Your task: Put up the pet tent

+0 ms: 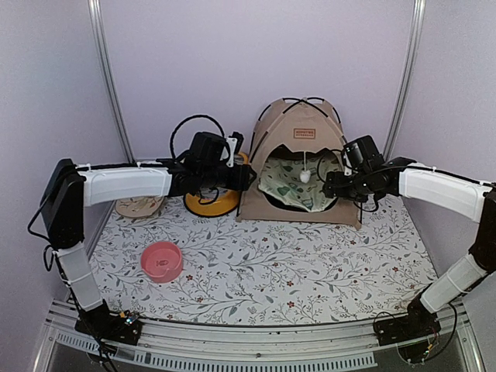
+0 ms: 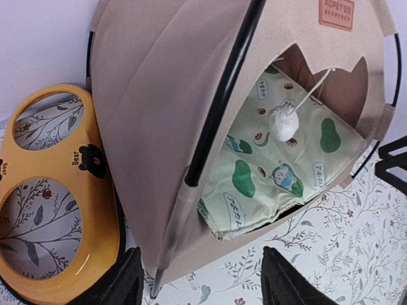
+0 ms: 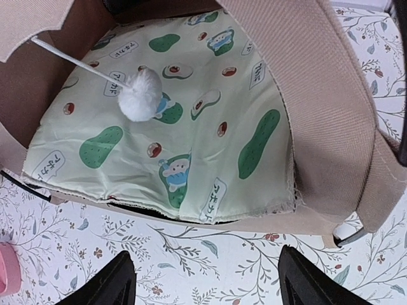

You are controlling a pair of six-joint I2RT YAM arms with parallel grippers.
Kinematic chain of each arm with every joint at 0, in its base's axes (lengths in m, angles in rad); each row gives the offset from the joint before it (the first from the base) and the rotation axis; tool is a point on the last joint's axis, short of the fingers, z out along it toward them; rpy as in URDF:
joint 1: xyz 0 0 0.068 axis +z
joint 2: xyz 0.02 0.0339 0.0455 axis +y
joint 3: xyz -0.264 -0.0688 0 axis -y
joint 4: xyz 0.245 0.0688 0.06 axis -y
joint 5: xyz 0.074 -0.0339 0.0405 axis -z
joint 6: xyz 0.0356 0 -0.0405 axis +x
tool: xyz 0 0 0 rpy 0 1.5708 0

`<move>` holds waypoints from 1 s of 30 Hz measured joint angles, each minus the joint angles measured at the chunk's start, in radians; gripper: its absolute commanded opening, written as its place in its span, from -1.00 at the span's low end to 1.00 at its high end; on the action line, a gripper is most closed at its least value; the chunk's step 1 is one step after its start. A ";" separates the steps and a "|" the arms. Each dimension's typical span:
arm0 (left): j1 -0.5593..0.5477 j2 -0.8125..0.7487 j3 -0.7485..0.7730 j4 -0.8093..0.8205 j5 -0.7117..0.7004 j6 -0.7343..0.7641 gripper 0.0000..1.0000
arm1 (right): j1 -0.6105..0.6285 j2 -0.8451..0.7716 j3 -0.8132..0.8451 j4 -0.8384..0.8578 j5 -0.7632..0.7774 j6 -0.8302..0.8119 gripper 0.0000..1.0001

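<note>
Both my left gripper (image 2: pixel 202 283) and right gripper (image 3: pixel 206 286) gape wide and empty just before the tent (image 1: pixel 298 120), which stands upright at the table's back beside the feeder (image 2: pixel 51 166). Setup isn't done yet; next I'd grasp the tent with my left gripper.

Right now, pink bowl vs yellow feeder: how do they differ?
Shape: pink bowl round and solid; yellow feeder oblong with two open holes. Place: pink bowl alone at front left; yellow feeder right beside the pet tent. Both lie flat on the floral cloth.
</note>
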 measured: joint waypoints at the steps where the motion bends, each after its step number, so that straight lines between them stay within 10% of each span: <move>1: 0.003 0.021 0.023 -0.003 0.000 0.012 0.20 | 0.002 -0.007 0.000 -0.005 0.004 0.000 0.55; 22: 0.000 0.170 0.154 -0.061 0.079 0.163 -1.00 | -0.015 -0.057 -0.059 -0.024 0.009 -0.001 0.38; 30: -0.037 0.118 0.105 -0.074 0.156 0.185 -1.00 | -0.012 -0.057 -0.108 0.018 -0.063 0.005 0.23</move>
